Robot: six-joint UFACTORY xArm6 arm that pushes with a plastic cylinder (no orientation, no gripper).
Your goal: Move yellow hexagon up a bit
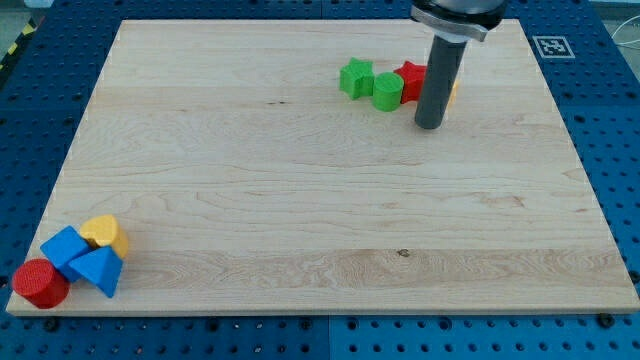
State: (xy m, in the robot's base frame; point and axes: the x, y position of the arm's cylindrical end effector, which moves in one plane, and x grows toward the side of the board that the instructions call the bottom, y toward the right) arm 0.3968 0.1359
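1. A pale wooden counter (300, 200) lies on a blue pegboard.
2. My tip (430, 126) rests on the counter in the upper right of the frame. It is a bare rod with no fingers, so nothing opens or shuts.
3. Just behind the rod a yellow block (453, 92) shows as a sliver, its shape hidden. A red block (411, 76), a green block (388, 91) and a green star (356, 77) sit beside it.
4. The yellow heart (104, 234) sits at the lower left, touching a blue cube (65, 248) and a blue wedge (98, 270), near a red cylinder (40, 283).
5. The yellow hexagon lies close to my tip, just behind the rod. I judge the push must start from below it.
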